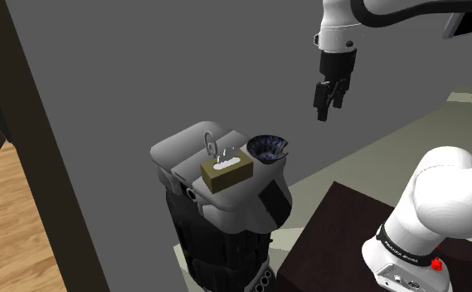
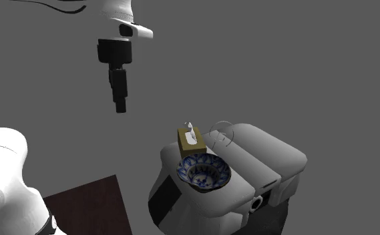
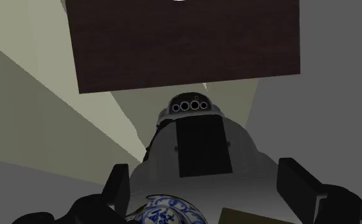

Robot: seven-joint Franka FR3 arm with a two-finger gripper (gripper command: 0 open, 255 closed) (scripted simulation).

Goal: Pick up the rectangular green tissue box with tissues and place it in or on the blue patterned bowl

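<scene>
An olive-brown rectangular tissue box with white tissue sticking out lies on top of a grey machine-like body. Right beside the box, on the same top, stands the blue patterned bowl. My gripper hangs high above them, off to the shoulder view's right, open and holding nothing. In the wrist view the black fingers stand wide apart, the gripper looks down on the bowl's rim, and a corner of the box shows next to it.
The grey body has a dark lower part and stands on the floor by a grey wall. My dark brown stand is close beside it. A wooden floor and a dark door frame lie at the shoulder view's left.
</scene>
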